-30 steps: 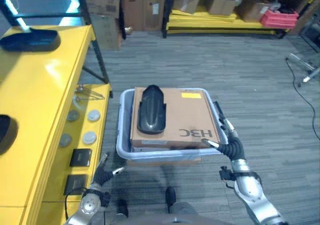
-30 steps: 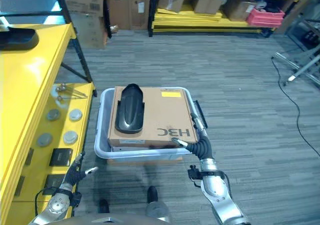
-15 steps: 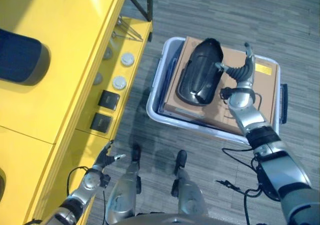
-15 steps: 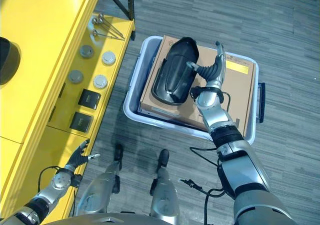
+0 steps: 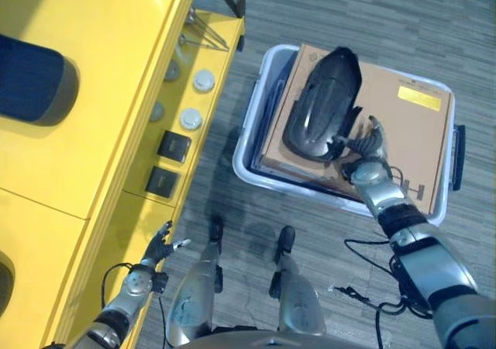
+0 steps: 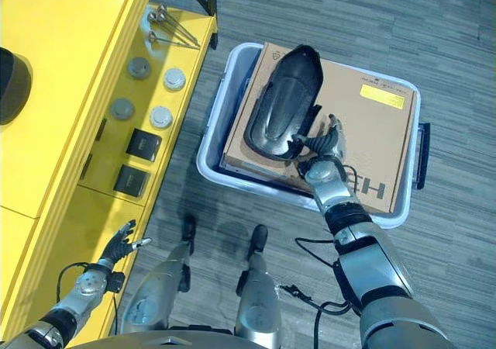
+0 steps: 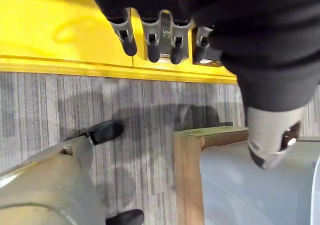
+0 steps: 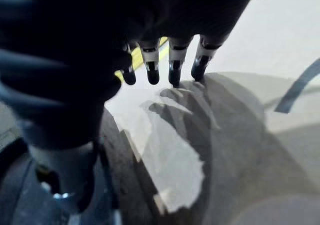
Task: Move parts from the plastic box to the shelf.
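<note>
Yellow shelf (image 5: 70,171) runs down the robot's left side; a dark part (image 5: 31,81) lies on its top surface, round silver discs (image 6: 161,117) and two black square pieces (image 6: 132,181) sit on the lower ledge. Grey plastic box (image 6: 213,143) stands on a cardboard box in front of the robot, just beside the shelf. Brown cardboard carton (image 6: 372,143) lies flat in the box, covering most of it. Black curved part (image 6: 285,105) lies on top of the carton, toward the shelf side, still in the box. Right hand (image 6: 319,153) hovers at the near end of the black part, fingers straight and spread over carton and part, thumb by the part's edge, nothing grasped. Left hand (image 5: 159,248) hangs low next to the shelf front, fingers relaxed and extended, empty; its wrist view shows fingertips (image 7: 151,50) against the yellow face
</note>
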